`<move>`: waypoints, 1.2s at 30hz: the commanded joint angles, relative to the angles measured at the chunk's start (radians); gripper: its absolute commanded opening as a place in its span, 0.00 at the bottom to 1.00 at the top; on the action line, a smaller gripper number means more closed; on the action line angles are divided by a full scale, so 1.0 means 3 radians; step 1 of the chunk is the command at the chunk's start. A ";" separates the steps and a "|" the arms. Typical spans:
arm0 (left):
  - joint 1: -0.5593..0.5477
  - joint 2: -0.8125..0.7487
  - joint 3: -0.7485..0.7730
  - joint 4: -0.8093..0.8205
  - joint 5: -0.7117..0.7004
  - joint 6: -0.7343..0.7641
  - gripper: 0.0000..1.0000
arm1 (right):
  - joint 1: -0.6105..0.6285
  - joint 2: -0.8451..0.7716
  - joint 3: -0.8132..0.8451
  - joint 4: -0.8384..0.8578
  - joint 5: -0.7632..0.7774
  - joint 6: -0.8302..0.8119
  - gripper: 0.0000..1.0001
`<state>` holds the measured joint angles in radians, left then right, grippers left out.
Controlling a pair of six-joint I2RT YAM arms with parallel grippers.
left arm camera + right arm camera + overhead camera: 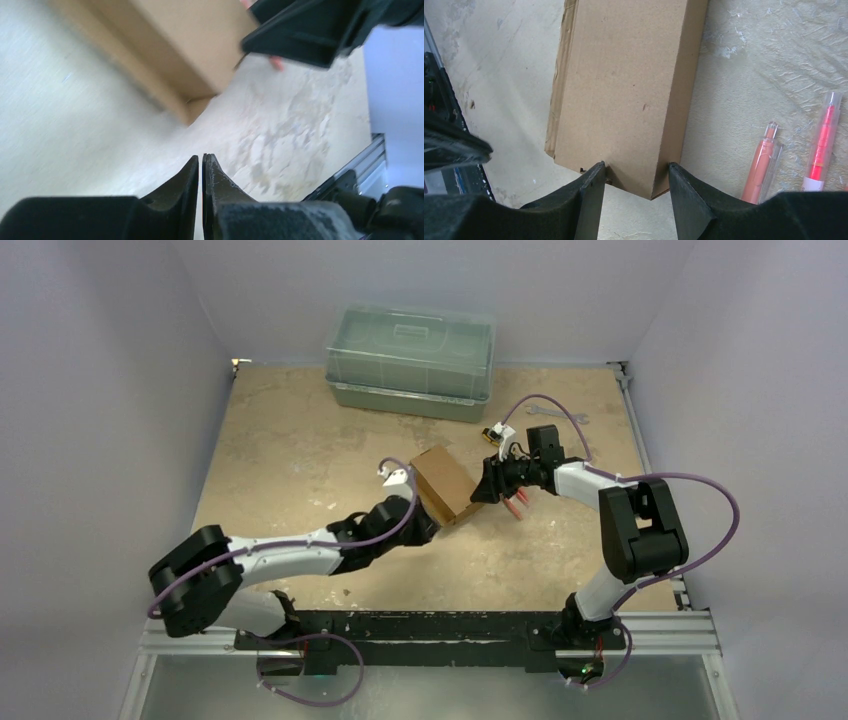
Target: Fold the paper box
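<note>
We've got the paper box (pixel 443 483) lying on the table (pixel 300 450), on the arms' side of the lidded plastic container (pixel 410 360), near it but not touching. From the right wrist view it reads as a small plain brown carton with one long side seam sitting a little loose.

The right gripper (pixel 635 168) straddles one corner at the end of the box turned away from the container, one finger at the short end wall and one at a long side wall. We call that a grasp across one corner. The left gripper (pixel 202 162) has its fingers clenched to a hairline slit with nothing between them. It hovers on the same side of the container as the box and touches no cardboard.

How will it handle? We judge it very light, thin-walled and hollow. It should be stiff along the creases and soft in the middle of each panel, so a hard squeeze would dent it. The matte surface should give decent grip rather than slide. The best hold is where the right fingers sit now, close to the corner, where the folds brace the walls. The loose seam looks like the place for the free fingers to press. Two pens (pixel 764 160) lie farther from the container than the box, out of the way.
</note>
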<state>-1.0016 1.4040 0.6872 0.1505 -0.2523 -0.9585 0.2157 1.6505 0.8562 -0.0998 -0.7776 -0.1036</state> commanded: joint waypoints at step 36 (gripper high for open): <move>0.0218 0.0957 0.0408 0.0568 0.0068 -0.0564 0.05 | 0.0047 0.0022 0.0130 -0.0041 -0.0047 -0.0094 0.53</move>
<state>-0.9653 1.6203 0.6903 0.2661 -0.2886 -1.1664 0.2195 1.6505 0.8600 -0.1074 -0.7757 -0.1165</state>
